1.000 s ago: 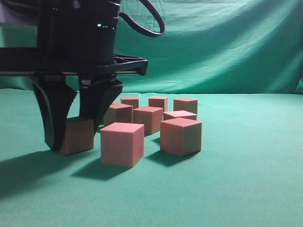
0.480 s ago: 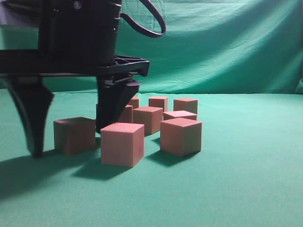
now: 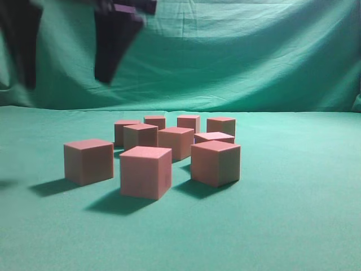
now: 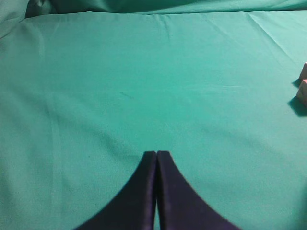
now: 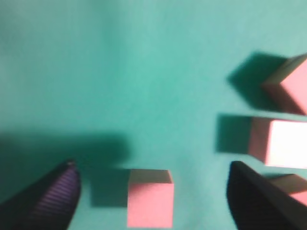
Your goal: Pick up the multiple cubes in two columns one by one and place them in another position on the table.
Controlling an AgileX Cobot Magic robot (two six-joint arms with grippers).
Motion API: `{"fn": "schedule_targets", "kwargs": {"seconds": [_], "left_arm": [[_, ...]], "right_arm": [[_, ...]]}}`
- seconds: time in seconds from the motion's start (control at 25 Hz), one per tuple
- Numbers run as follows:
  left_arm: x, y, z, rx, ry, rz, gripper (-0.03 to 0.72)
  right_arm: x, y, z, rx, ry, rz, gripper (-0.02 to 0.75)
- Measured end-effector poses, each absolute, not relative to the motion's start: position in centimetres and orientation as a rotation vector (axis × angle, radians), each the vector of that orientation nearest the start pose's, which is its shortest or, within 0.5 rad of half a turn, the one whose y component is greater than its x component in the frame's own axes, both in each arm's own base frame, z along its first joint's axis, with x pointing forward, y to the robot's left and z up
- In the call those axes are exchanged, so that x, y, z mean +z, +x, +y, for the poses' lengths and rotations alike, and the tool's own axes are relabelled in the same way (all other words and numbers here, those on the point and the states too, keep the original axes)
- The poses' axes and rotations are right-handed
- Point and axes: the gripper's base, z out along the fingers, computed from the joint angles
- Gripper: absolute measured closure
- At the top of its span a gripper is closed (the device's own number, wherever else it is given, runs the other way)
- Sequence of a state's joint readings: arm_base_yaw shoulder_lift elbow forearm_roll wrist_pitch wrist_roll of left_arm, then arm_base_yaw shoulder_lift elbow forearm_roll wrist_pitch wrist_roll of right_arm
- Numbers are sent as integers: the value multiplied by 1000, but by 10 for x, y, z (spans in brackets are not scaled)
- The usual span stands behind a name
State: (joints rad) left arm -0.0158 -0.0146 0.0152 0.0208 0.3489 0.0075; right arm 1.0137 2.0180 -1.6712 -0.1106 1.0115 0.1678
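Several pinkish-red cubes stand in a loose cluster on the green table (image 3: pixel 282 220). One cube (image 3: pixel 88 161) sits apart at the cluster's left, free on the cloth. My right gripper (image 3: pixel 65 83) hangs open well above it, holding nothing. In the right wrist view the same cube (image 5: pixel 149 197) lies below and between the wide-spread fingers of the right gripper (image 5: pixel 152 165), touching neither. My left gripper (image 4: pixel 157 153) is shut and empty over bare cloth, with cube corners (image 4: pixel 302 91) at the frame's right edge.
Nearest the camera are two cubes (image 3: pixel 145 172) (image 3: pixel 215 162); more stand in rows behind them (image 3: pixel 176 142). A wrinkled green backdrop (image 3: pixel 254 56) rises behind the table. Bare cloth stretches to the right and front of the cluster.
The right gripper opened off the left cube, then rose from table level to the top of the exterior view. The cube stayed on the cloth where it was let go.
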Motion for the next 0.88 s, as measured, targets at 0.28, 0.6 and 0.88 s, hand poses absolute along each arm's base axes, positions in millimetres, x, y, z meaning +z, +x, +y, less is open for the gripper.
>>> {"fn": "schedule_targets", "kwargs": {"seconds": [0.28,0.6,0.88], "left_arm": [[177,53,0,14,34,1833,688],[177,53,0,14,34,1833,688],[177,53,0,14,34,1833,688]], "right_arm": [[317,242,360,99,-1148,2462,672],[423,211,305,227,-1021,2268,688],[493,173,242,334,-943,2105,688]]}}
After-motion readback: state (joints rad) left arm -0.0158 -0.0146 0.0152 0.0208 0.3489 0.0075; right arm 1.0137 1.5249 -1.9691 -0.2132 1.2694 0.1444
